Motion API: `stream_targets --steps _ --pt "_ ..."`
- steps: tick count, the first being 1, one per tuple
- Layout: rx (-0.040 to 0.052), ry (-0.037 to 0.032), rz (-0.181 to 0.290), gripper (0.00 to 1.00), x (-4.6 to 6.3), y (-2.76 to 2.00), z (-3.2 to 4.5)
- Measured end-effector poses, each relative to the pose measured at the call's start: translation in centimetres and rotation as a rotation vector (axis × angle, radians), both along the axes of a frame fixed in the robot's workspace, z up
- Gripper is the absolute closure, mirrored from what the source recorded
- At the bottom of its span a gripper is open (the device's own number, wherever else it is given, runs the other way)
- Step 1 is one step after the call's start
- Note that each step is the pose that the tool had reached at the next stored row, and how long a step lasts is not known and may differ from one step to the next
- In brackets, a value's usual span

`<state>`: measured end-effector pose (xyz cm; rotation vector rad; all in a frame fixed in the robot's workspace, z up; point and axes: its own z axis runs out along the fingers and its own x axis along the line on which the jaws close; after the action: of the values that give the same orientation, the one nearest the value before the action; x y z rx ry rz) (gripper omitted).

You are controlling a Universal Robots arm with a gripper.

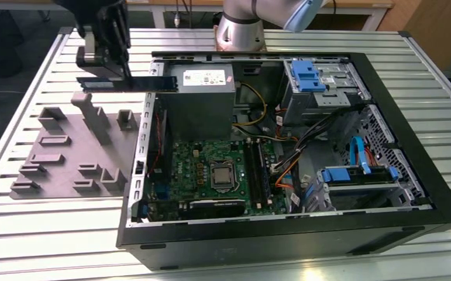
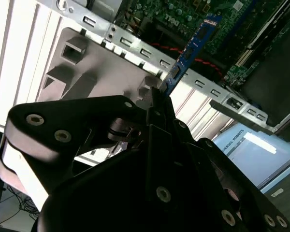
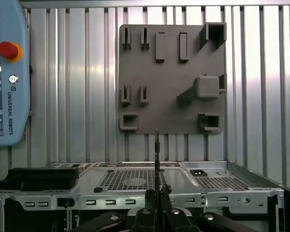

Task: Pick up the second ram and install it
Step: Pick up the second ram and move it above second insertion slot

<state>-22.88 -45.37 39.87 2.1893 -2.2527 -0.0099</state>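
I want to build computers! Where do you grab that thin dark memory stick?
Probably pinch the thin, flat, dark blue memory stick by its two broad faces, coming from above its upper edge, as the black gripper does now; that leaves its lower edge free.

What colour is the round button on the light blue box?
Red. The button shows best in the first wrist view.

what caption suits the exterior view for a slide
Robot gripper holding the memory stick in the air beside the grey fixture and the open computer case
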Motion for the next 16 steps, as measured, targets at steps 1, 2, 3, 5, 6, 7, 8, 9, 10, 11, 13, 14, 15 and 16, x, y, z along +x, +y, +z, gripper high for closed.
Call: stream_targets --steps 1,2,3,5,6,7,8,9,10,11,13,14,15,16 --pt "0.0000 -0.0001 0.000 0.86 0.4 0.00 0.00" --pt "0.0001 -0.0001 0.000 0.86 0.8 0.00 -0.01" --pt "-0.0001 0.0000 0.000 0.86 1.2 0.00 0.00" --pt "-0.0001 0.0001 0.000 0.86 2.1 0.00 0.00" --pt "-0.0001 0.0001 0.000 0.86 2.5 0.00 0.00" --pt "0.0000 0.0000 0.000 0.86 3.0 0.00 0.00" --pt "0.0000 0.0000 0.000 0.86 3.4 0.00 0.00" --pt "0.0000 0.0000 0.000 0.86 3.8 0.00 -0.01" --pt "0.0000 0.0000 0.000 0.86 4.2 0.00 0.00" --pt "-0.0001 0.0001 0.000 0.86 4.6 0.00 0.00" --pt "-0.0001 0.0001 0.000 0.86 5.5 0.00 0.00" --pt "0.0000 0.0000 0.000 0.86 6.0 0.00 0.00" --pt "0.0000 0.0000 0.000 0.86 6.4 0.00 -0.01" --pt "0.0000 -0.0001 0.000 0.86 6.9 0.00 -0.01"
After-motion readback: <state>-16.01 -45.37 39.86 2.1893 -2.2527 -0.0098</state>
